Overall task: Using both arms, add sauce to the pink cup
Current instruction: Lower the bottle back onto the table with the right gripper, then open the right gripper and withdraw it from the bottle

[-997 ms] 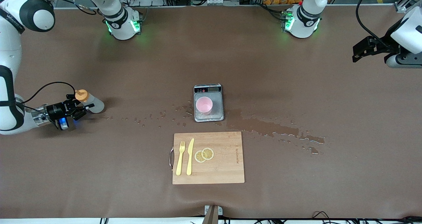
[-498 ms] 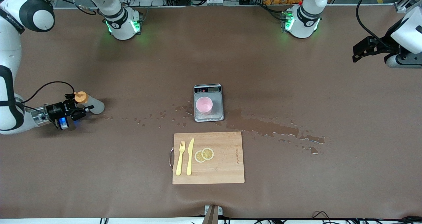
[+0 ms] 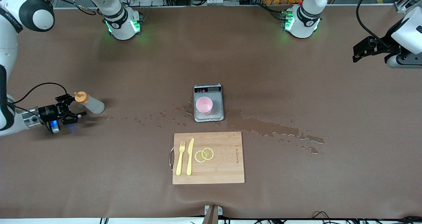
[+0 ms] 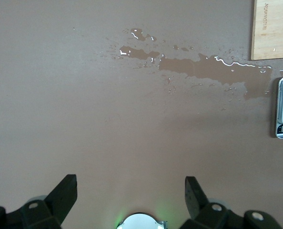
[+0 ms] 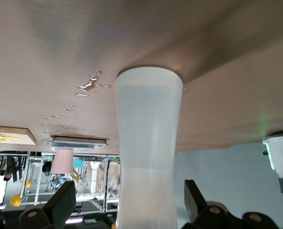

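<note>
Sauce bottle (image 3: pixel 88 103) stands at the frame's left edge, my right gripper (image 3: pixel 70 110) spread wide beside it, holding nothing. Left gripper (image 4: pixel 129 193) waits open, upper right. Pink cup (image 3: pixel 204 105) sits on the scale (image 3: pixel 208 102); a careless retreat could topple the bottle.
</note>
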Tool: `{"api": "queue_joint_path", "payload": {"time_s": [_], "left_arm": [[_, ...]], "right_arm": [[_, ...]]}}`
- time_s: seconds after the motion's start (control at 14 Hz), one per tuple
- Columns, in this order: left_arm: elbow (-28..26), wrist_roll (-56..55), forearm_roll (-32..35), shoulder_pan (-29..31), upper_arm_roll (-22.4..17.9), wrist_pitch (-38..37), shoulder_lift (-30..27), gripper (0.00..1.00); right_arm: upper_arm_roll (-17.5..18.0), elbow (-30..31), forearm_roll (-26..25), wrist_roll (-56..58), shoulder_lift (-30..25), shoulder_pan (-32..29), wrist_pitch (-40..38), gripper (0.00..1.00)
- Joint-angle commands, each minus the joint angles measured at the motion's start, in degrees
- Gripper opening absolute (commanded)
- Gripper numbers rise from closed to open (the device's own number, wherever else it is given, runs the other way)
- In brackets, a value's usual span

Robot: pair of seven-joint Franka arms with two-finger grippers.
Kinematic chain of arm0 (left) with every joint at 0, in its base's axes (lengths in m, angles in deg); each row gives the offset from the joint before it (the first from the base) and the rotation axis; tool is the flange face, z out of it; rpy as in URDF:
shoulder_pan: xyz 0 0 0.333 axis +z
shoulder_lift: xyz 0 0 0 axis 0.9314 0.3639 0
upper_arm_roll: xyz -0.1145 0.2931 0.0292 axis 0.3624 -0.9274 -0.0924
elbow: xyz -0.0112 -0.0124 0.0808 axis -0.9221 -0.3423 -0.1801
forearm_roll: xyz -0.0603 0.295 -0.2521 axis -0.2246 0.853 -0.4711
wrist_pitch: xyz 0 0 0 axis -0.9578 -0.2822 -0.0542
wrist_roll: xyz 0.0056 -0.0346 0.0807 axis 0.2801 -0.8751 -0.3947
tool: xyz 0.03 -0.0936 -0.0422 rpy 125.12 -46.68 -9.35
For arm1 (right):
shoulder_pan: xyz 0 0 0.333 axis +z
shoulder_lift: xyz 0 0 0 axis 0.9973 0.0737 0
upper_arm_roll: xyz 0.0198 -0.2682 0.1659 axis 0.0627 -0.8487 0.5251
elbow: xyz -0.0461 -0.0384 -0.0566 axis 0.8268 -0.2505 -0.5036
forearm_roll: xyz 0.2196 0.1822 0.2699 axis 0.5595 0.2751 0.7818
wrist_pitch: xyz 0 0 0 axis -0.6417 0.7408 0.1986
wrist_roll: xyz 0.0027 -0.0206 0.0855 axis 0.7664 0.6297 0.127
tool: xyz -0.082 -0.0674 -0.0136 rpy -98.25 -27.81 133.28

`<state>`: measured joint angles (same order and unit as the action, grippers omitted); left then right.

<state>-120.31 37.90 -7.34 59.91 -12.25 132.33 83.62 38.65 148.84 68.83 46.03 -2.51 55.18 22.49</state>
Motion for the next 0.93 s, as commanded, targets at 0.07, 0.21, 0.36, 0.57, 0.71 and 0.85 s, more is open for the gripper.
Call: {"api": "queue_joint_path", "payload": {"time_s": [0.07,0.21,0.36,0.57,0.71,0.85], "left_arm": [[0.3,0.3,1.2,0.1,0.2,0.4,0.0,1.00],[0.3,0.3,1.1,0.1,0.2,0.4,0.0,1.00],[0.3,0.3,1.1,0.1,0.2,0.4,0.0,1.00],[0.3,0.3,1.1,0.1,0.2,0.4,0.0,1.00],[0.3,0.3,1.2,0.1,0.2,0.4,0.0,1.00],[0.3,0.3,1.1,0.2,0.2,0.4,0.0,1.00]], "right_arm": [[0.1,-1.9,-3.6,-0.5,-1.4,0.7,-0.5,1.00],[0.3,-4.8,-7.1,-2.7,-2.4,2.2,-0.7,1.00],[0.4,-5.8,-8.3,-4.1,-4.0,3.2,-0.6,1.00],[0.4,-9.4,-13.6,-4.5,-6.5,7.8,-0.6,1.00],[0.6,-10.8,-16.3,-4.5,-8.3,11.0,-0.6,1.00],[0.6,-10.8,-16.4,-4.6,-10.9,13.6,-0.6,1.00]]}}
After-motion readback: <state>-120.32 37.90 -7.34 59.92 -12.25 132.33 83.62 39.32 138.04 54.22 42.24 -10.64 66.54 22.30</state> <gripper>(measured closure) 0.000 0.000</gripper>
